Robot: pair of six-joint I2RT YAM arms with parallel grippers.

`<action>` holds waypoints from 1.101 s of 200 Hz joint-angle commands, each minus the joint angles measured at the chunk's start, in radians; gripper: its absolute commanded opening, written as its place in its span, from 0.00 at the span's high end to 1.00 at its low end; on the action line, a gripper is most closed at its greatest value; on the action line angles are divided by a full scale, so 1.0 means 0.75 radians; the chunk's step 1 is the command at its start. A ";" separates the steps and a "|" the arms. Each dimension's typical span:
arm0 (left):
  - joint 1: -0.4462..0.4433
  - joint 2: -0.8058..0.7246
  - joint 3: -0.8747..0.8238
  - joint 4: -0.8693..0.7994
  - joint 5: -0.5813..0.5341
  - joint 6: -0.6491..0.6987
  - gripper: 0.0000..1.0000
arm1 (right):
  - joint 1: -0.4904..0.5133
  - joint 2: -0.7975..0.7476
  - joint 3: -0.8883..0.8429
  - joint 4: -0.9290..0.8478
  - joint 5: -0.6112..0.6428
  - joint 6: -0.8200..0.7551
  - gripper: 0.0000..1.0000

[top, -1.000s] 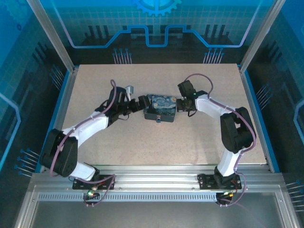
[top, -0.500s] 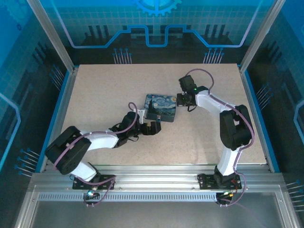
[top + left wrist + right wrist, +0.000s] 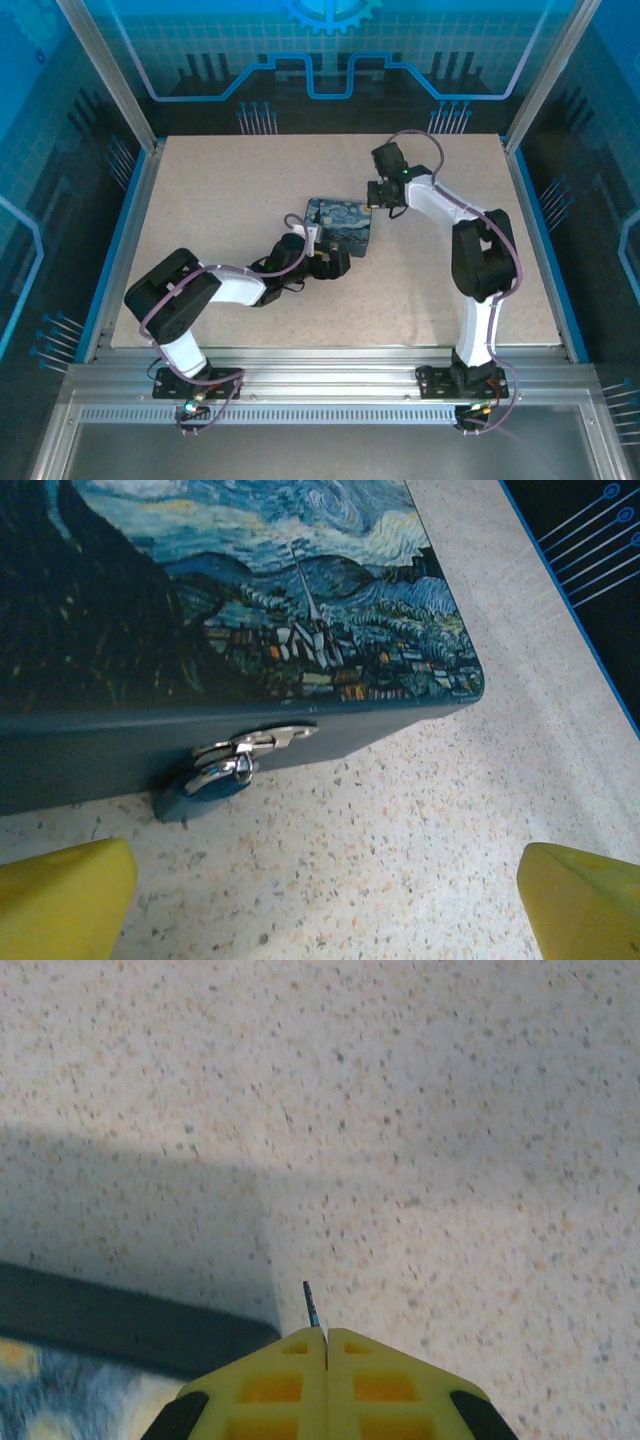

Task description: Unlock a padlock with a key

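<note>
The painted blue tin [image 3: 338,222] lies mid-table. In the left wrist view its front wall [image 3: 90,760] carries a silver hasp, and a small padlock [image 3: 212,780] hangs from it, shackle shiny, body dark in shadow. My left gripper [image 3: 322,910] is open just in front of the padlock, its yellow fingertips [image 3: 62,900] wide apart and nothing between them; from above, the left gripper [image 3: 334,260] sits at the tin's near edge. My right gripper [image 3: 326,1336] is shut on the key [image 3: 311,1306], whose thin bluish blade sticks out past the tips. The right gripper [image 3: 376,200] hovers by the tin's far right corner.
The speckled beige table [image 3: 200,200] is bounded by blue rails and an aluminium frame [image 3: 300,370] at the near edge. The tin's dark corner [image 3: 120,1325] lies at the lower left of the right wrist view. Both arms reach in from either side.
My left arm swung from the tin's left side round to its near edge, now facing the padlock. The right gripper shifted slightly farther back, still shut on the key.
</note>
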 commanded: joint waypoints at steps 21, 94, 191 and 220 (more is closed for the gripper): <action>-0.026 0.071 0.031 0.106 -0.076 0.084 0.01 | -0.018 0.147 0.141 -0.072 -0.006 -0.002 1.00; -0.101 0.191 0.077 0.197 -0.206 0.195 0.01 | -0.011 0.178 0.113 -0.031 -0.056 0.051 1.00; -0.137 0.283 0.090 0.380 -0.226 0.264 0.02 | 0.014 0.171 0.061 0.001 -0.090 0.072 1.00; -0.075 0.271 0.045 0.448 -0.064 0.171 0.08 | 0.013 0.170 0.055 0.010 -0.092 0.072 1.00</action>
